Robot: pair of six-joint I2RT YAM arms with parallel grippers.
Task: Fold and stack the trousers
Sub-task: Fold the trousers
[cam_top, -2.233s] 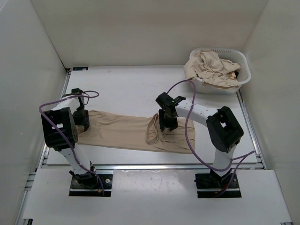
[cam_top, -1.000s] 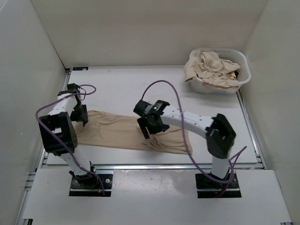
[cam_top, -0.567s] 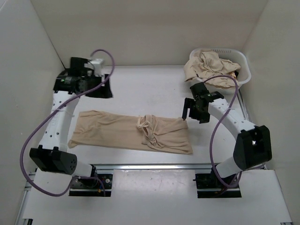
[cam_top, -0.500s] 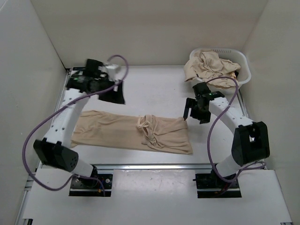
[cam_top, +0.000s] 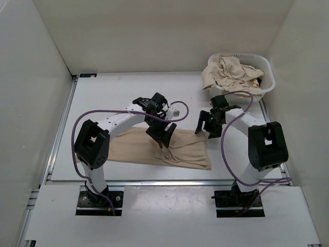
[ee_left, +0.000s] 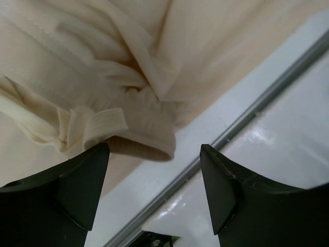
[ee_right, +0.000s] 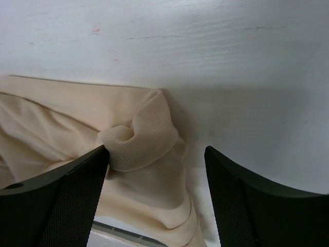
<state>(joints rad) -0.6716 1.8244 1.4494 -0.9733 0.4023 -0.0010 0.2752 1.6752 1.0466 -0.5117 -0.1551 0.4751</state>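
A white slotted basket (cam_top: 269,77) stands beyond the right pincer (cam_top: 205,124) and further to the right, in the far right corner of the worktop (cam_top: 128,98). It is heaped above its rim with crumpled trousers (cam_top: 231,72), tan and tangled, one fold hanging over the nearer wall.

The flat pair (cam_top: 128,149) lies as a long tan strip along the near side of the worktop. The left pincer (cam_top: 162,135) hangs over its middle, jaws wide apart and holding nothing. Under it, in the wrist view, the fabric (ee_left: 103,51) is bunched into ridges, with a ribbed pale band (ee_left: 103,123) just inside the left finger (ee_left: 77,185). The right pincer (ee_right: 157,149) also stands apart and empty, above the strip's far right corner, where a ribbed cuff (ee_right: 141,136) curls up into a small roll beside its left finger (ee_right: 77,185).

Purple cables (cam_top: 103,110) loop off both arms, above the cloth.

Past the left pincer the cloth ends near a metal rail (ee_left: 247,118) at the worktop's edge. Bare worktop lies beyond both pincers, up to the white walls (cam_top: 31,77) that close in three sides.
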